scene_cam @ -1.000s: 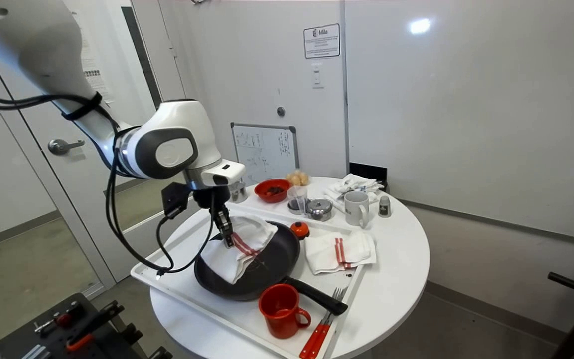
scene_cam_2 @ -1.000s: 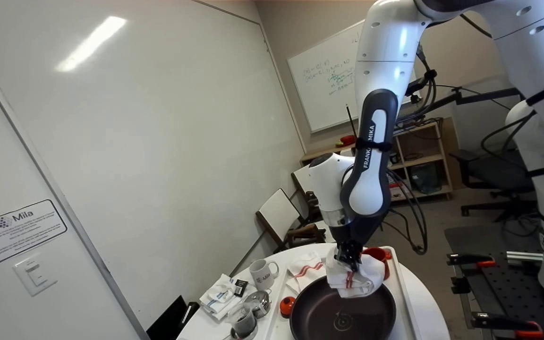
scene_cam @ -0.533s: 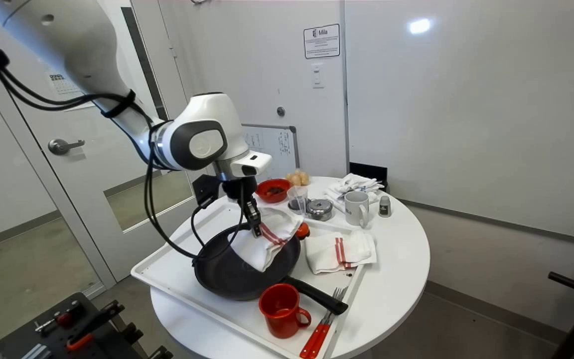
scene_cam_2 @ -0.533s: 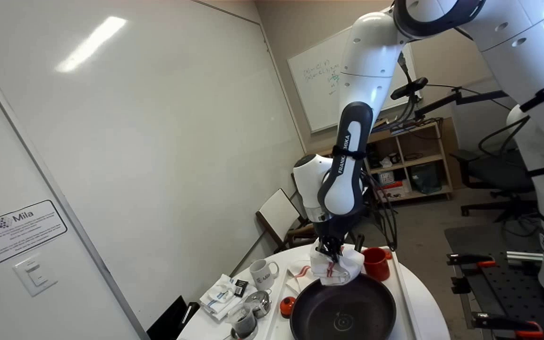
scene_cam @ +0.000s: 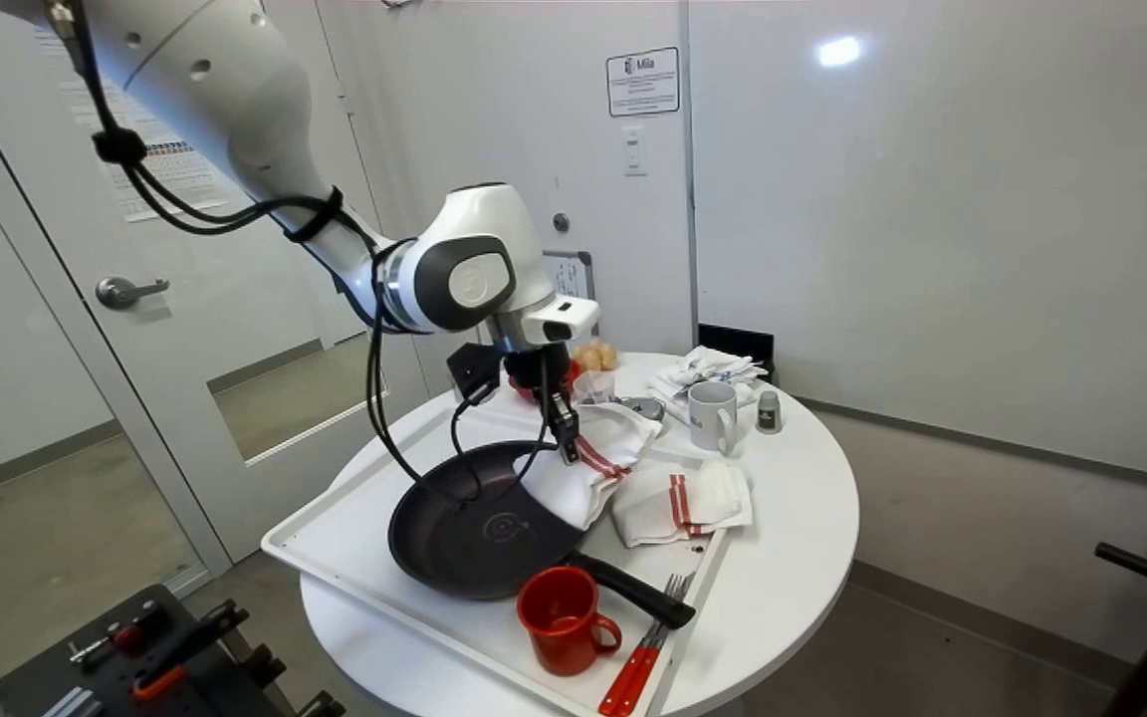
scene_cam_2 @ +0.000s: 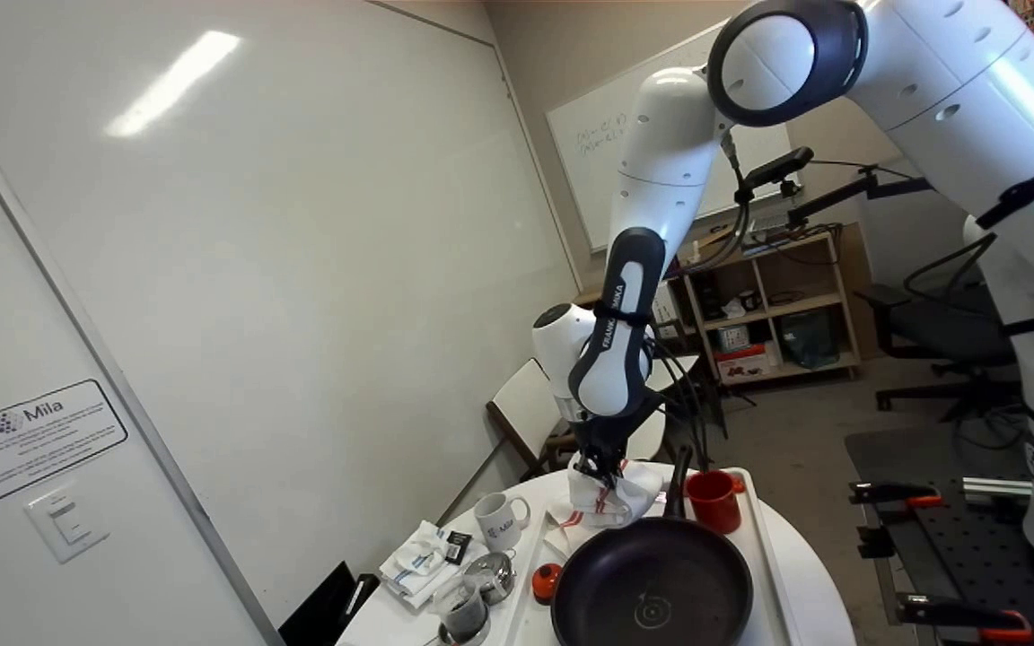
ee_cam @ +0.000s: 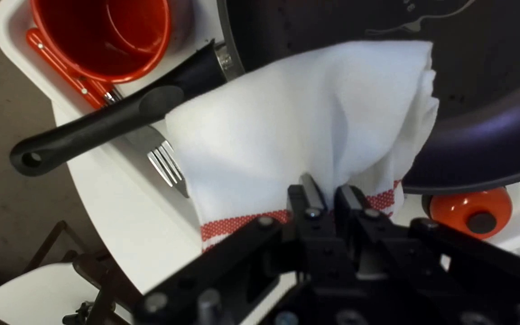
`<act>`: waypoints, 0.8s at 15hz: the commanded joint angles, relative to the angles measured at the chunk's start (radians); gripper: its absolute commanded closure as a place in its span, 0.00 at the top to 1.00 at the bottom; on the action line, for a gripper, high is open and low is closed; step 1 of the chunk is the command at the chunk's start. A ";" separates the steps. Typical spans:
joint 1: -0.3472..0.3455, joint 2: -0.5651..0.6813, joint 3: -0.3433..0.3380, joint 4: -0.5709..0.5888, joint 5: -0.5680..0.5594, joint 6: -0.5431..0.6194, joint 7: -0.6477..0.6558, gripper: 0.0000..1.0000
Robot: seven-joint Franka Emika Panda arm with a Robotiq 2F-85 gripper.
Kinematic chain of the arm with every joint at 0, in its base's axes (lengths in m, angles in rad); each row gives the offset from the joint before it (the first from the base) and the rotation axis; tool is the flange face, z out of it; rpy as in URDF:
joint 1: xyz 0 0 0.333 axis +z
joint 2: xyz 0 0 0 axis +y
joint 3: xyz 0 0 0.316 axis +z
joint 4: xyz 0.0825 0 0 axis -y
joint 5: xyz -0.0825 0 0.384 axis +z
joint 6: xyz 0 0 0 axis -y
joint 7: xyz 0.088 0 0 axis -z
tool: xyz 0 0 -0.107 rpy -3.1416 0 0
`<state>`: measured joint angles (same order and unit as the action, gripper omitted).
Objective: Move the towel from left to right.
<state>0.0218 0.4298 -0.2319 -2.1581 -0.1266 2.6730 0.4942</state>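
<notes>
My gripper [scene_cam: 571, 453] is shut on the towel [scene_cam: 573, 493], a folded white cloth with red stripes. In the wrist view the fingertips [ee_cam: 325, 196] pinch a fold of the towel [ee_cam: 278, 131] near its stripes. The towel hangs over the rim of the black frying pan [scene_cam: 474, 543] and part of its handle side. In an exterior view the gripper [scene_cam_2: 605, 471] and held towel [scene_cam_2: 634, 493] are at the pan's far edge. A second similar striped cloth [scene_cam: 645, 510] lies flat on the tray beside the pan, partly covered from view by the held towel.
A white tray [scene_cam: 354, 548] on a round table holds the pan, a red cup [scene_cam: 564, 637] and red-handled cutlery [scene_cam: 633, 677]. An orange knob-like object [scene_cam_2: 546, 581] is beside the pan. A white mug [scene_cam: 708, 418], a shaker [scene_cam: 769, 412] and other white cloths [scene_cam: 713, 368] stand behind the tray.
My gripper has carried the towel from over the pan's middle toward the second striped cloth, rightward in an exterior view. The pan's inside is now more exposed. The other objects have stayed put.
</notes>
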 commanded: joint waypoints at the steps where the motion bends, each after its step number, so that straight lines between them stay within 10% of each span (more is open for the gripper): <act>1: -0.004 0.101 -0.010 0.129 0.022 -0.036 -0.011 0.03; 12: -0.069 0.258 0.014 0.362 0.101 -0.116 -0.077 0.03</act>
<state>-0.0122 0.6479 -0.2391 -1.8798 -0.0729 2.6161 0.4703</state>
